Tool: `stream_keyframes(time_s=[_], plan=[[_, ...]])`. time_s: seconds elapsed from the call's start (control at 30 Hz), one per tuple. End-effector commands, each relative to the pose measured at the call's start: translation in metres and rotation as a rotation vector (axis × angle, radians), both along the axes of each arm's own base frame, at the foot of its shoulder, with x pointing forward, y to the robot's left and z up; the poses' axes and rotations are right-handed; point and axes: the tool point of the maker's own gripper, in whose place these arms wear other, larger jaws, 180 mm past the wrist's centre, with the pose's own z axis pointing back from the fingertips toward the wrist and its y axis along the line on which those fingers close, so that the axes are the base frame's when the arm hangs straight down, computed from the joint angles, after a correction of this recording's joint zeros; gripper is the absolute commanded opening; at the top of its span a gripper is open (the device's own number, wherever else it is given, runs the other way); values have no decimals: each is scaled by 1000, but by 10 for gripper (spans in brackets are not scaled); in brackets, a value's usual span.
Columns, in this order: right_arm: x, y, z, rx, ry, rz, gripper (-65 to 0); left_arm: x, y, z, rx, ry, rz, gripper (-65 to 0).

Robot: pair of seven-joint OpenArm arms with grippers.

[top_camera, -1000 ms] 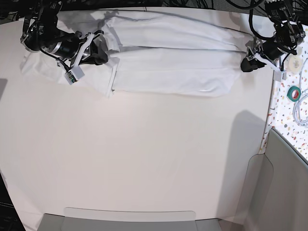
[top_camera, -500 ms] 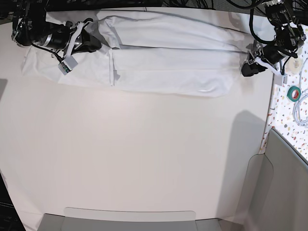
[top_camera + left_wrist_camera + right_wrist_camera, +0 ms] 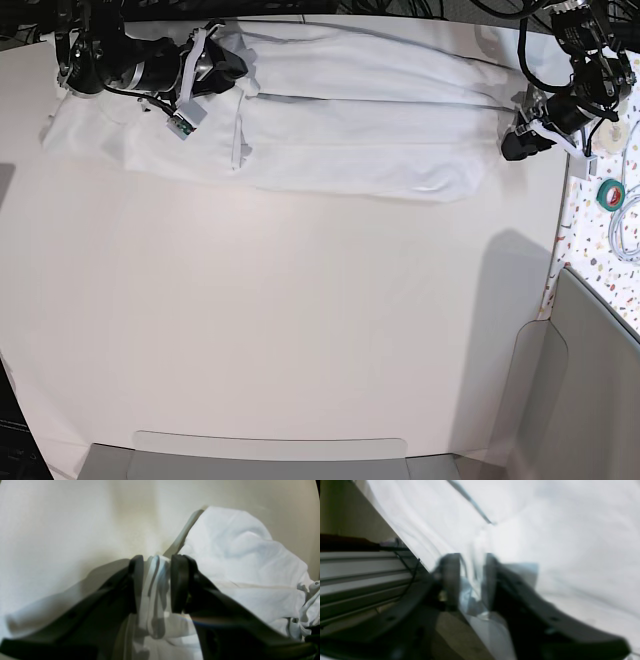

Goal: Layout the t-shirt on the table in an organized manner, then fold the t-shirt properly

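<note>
At the top of the desk [image 3: 300, 330], the shirt [image 3: 360, 140] lies folded long. Both pincers, left [image 3: 512, 140] and right [image 3: 232, 70], stand part open at it. More folds remain.

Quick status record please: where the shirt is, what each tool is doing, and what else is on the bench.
t-shirt: folded into a long band, lying along the far edge of the table
left tool: part open at t-shirt, fabric bunched between the fingers, at the band's end
right tool: over the opposite end, cloth between the fingers; grip unclear, view blurred
side panel: green tape roll and white cable
</note>
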Motion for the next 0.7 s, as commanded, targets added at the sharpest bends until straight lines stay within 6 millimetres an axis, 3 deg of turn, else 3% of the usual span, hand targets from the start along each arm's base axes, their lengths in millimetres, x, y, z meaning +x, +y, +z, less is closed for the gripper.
stream_keyframes(time_s=[0.0,0.07,0.23,0.43,0.53,0.67], plan=[[4,-2,7,5,-27,4,-407,8,6,12,14,-44,1,-465],[5,-2,9,15,-32,2,-378,8,6,12,14,-44,1,-465],[11,-1,22,73,-51,5,-401,7,5,12,13,-40,-1,-465],[48,-38,61,195,-176,-243,-430,6,2,9,3,-37,1,-465],[67,-59,78,248,-265,-405,-492,5,1,8,1,-35,1,-465],[81,-65,68,227,-280,-497,-648,5,1,8,0,-33,1,-465]])
